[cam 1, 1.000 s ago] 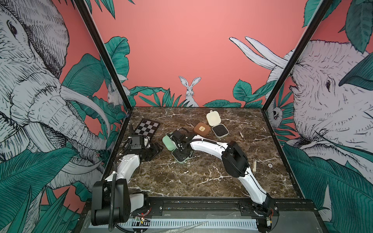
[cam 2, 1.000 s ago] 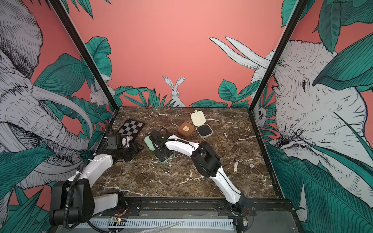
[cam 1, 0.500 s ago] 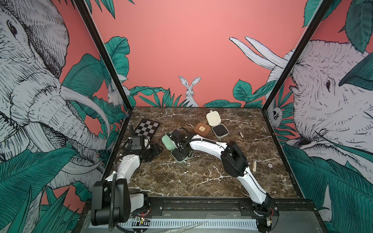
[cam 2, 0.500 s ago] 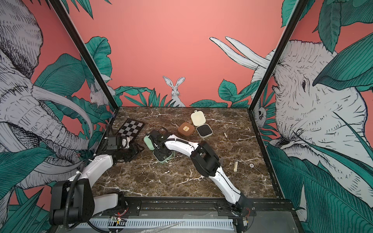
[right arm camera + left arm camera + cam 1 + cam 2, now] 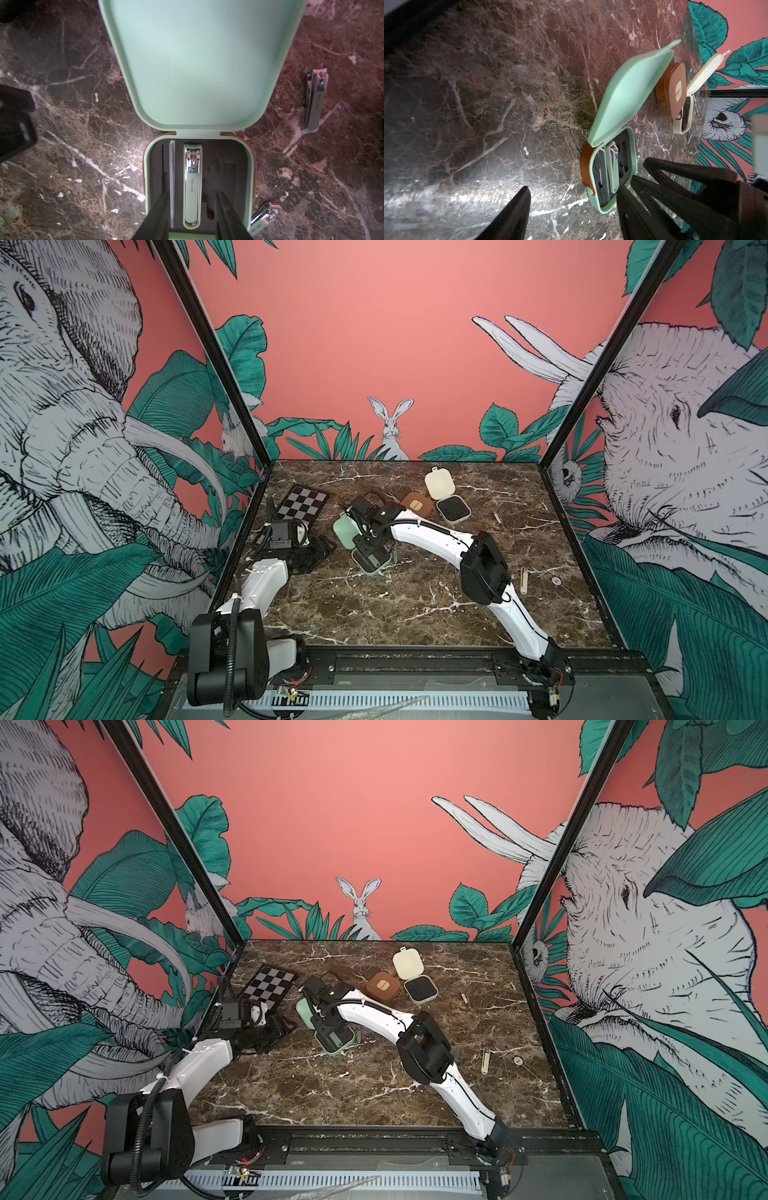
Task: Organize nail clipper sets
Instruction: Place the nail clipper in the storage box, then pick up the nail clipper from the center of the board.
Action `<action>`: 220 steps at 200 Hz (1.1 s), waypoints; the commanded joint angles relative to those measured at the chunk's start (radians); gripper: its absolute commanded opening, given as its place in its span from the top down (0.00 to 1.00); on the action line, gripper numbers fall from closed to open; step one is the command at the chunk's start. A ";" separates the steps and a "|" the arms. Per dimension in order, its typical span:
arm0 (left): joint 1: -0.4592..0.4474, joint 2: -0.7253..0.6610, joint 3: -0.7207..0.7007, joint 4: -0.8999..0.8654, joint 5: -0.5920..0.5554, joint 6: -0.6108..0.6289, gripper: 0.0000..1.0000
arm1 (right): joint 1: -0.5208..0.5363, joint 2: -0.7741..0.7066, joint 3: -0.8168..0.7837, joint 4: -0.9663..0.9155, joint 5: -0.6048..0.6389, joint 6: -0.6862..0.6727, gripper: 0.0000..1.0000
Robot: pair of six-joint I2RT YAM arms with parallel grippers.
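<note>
1. At 9 o'clock on the table (image 5: 395, 614), the left jaws stand open and empty.
2. Nearer centre, the right jaws have just parted and stand open astride the mint nail clipper (image 5: 192, 187), seated in the open mint green case (image 5: 199, 62). That tool looks stowed.
3. A loose clipper (image 5: 314, 99) and a second loose clipper (image 5: 262, 218) wait beside it. At 12 o'clock the brown case (image 5: 417, 502) is shut; at 1 o'clock the cream case (image 5: 439, 485) lies open.

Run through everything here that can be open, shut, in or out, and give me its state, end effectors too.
Mint green case: open, lid raised.
Large clipper: seated in the mint green case.
Two small clippers: loose on the marble.
Brown case: shut.
Cream case: open, lid laid back.
Right end effector: open, straddling the large clipper.
Left end effector: open, empty.
</note>
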 commanded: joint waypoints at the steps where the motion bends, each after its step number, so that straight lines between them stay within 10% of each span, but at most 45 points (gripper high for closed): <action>1: -0.001 -0.024 -0.004 0.000 -0.002 0.003 0.32 | -0.049 -0.036 0.015 -0.031 0.027 0.012 0.64; 83: -0.002 -0.052 0.003 -0.021 0.008 0.006 0.32 | -0.176 0.073 0.179 -0.139 0.002 -0.014 0.66; 220: -0.032 -0.096 -0.038 -0.019 0.004 -0.009 0.32 | -0.168 -0.158 -0.261 0.025 -0.027 0.119 0.64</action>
